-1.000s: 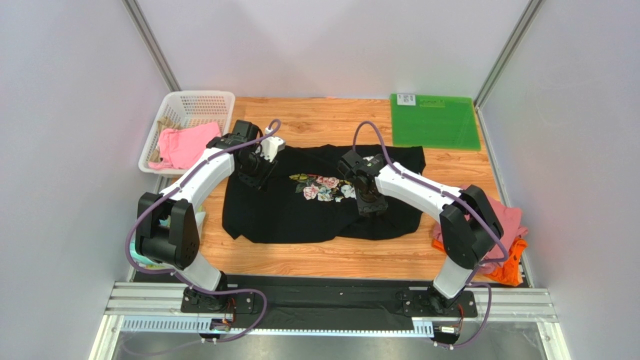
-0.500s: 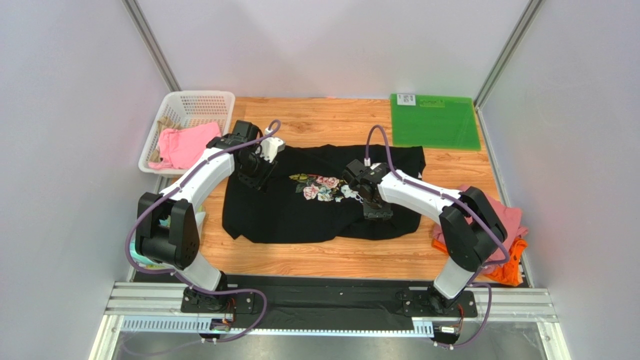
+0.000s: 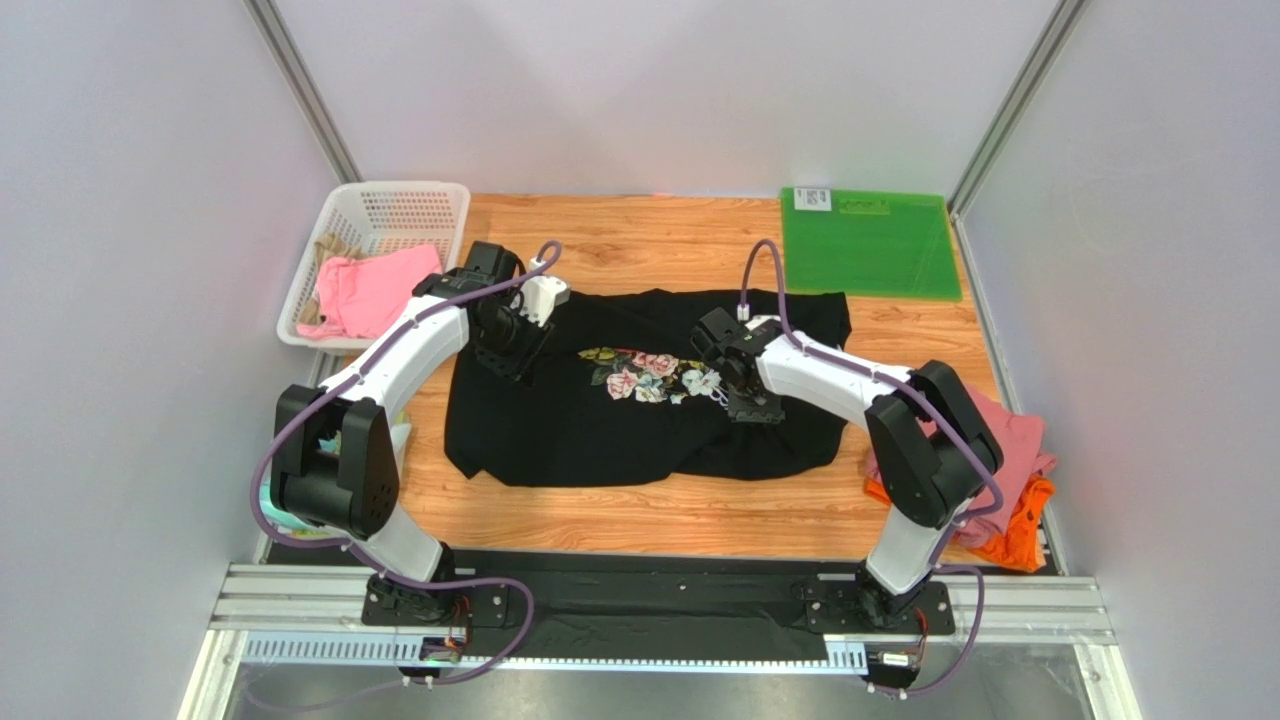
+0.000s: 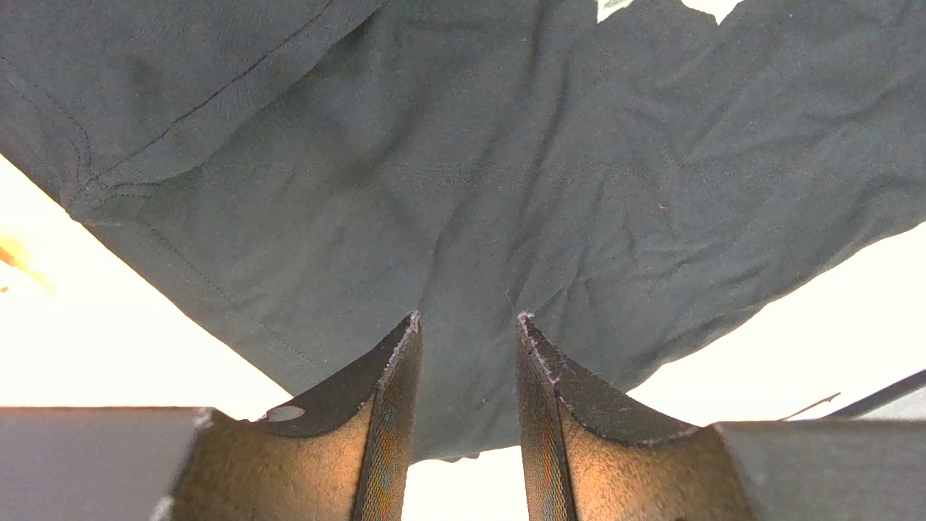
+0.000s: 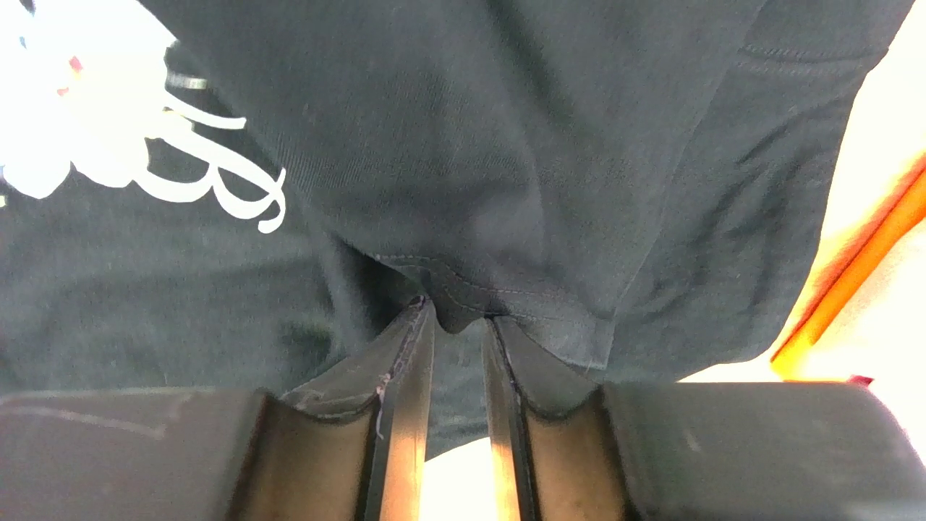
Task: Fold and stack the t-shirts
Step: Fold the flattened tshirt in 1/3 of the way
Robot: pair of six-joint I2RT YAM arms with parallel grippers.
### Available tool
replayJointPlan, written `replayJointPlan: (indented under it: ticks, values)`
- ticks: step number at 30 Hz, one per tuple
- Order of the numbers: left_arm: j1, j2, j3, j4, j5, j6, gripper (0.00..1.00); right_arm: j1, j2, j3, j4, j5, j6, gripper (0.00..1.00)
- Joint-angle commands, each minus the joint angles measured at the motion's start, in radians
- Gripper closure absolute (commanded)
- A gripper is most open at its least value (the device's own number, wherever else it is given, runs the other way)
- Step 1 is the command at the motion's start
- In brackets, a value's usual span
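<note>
The black t-shirt (image 3: 601, 428) lies spread across the middle of the table (image 3: 661, 518). The left gripper (image 4: 465, 326) hovers part open and empty above the shirt's far-left shoulder, and the right gripper (image 5: 457, 309) has its fingers pinched nearly together on a thin stitched edge. That shallow right-hand bite could slip on lifting, skewing the fold.

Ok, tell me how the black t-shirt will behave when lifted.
Likely floppy: the black t-shirt bunches into a fold at the right hand. Lifted there, the spread-out rest would probably sag. Thin creased cloth, so probably light.
</note>
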Motion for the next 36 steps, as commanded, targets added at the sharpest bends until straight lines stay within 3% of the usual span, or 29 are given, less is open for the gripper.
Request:
replayJointPlan:
  ticks: [1,8,23,27,29,36]
  values:
    - [-0.006,-0.029,-0.002,-0.005,0.011,0.017,0.57,-0.027,-0.001,0.059,0.05,0.045,0.004,0.72]
    - [-0.006,-0.029,-0.008,-0.004,0.017,0.014,0.57,-0.073,-0.021,0.111,0.048,0.042,-0.01,0.74]
    - [-0.006,-0.047,-0.023,-0.005,-0.001,0.028,0.57,-0.26,0.123,0.208,0.076,-0.024,-0.073,0.79]
    - [-0.006,-0.049,-0.026,-0.004,0.002,0.028,0.57,-0.225,0.028,0.153,0.051,-0.009,-0.071,0.75]
    - [-0.006,-0.042,-0.026,-0.004,0.007,0.027,0.57,-0.2,-0.02,0.136,0.016,0.031,-0.065,0.68]
    - [-0.006,-0.038,-0.019,0.001,0.023,0.011,0.57,-0.137,-0.133,0.018,0.01,-0.1,-0.008,0.65]
